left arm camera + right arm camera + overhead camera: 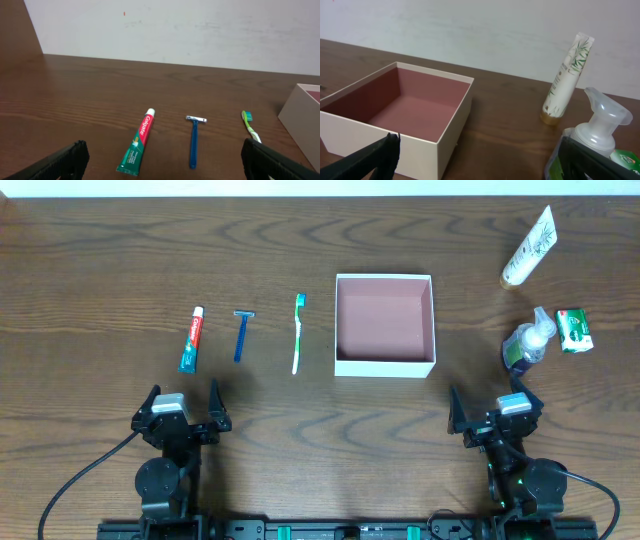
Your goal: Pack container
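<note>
The container (385, 367), a square, shallow white box with thin walls and a dusty-pink floor, sits mid-bench (100, 270), slightly toward the right edge. Left to right lie one toothpaste (191, 340), one razor (240, 335), one toothbrush (297, 332), that one container, then one tube (528, 248), one bottle (527, 342) and one soap box (574, 330) by the right edge. At the near edge, the left gripper (183, 402) and right gripper (492, 405) gape wide, holding nothing.

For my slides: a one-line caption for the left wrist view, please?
Toothpaste, razor and toothbrush lie side by side beyond the open left gripper.
</note>
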Motion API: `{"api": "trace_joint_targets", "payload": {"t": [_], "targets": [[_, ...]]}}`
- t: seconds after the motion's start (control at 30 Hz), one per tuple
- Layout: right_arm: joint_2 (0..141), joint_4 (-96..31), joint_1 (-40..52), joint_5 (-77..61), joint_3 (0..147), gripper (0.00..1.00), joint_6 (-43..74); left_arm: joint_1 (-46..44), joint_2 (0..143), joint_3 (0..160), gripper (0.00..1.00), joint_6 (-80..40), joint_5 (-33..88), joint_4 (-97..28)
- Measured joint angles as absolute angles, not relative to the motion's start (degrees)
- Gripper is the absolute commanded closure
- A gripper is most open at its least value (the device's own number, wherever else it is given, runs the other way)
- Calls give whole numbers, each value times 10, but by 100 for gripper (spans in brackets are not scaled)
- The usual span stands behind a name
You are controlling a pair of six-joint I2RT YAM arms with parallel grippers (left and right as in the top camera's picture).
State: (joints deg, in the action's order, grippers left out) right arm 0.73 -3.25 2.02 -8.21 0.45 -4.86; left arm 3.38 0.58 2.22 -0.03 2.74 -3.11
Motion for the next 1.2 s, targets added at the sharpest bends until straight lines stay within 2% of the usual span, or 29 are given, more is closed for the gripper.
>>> {"api": "trace_joint_targets", "payload": {"t": [0.37, 0.67, 0.83, 1.0, 1.2], "targets": [[7, -33, 20, -82, 4, 1, -48, 34, 6, 18, 2, -20, 39, -17], [7, -33, 20, -82, 4, 1, -49, 34, 6, 10, 2, -68, 178, 32], [7, -32, 20, -82, 4, 1, -49, 34, 19, 46, 2, -84, 206, 30], [8, -33, 20, -82, 4, 1, -49, 34, 124, 180, 2, -88, 224, 11], [8, -33, 20, -82, 4, 1, -49, 34, 385, 437, 2, -46, 328, -199]]}}
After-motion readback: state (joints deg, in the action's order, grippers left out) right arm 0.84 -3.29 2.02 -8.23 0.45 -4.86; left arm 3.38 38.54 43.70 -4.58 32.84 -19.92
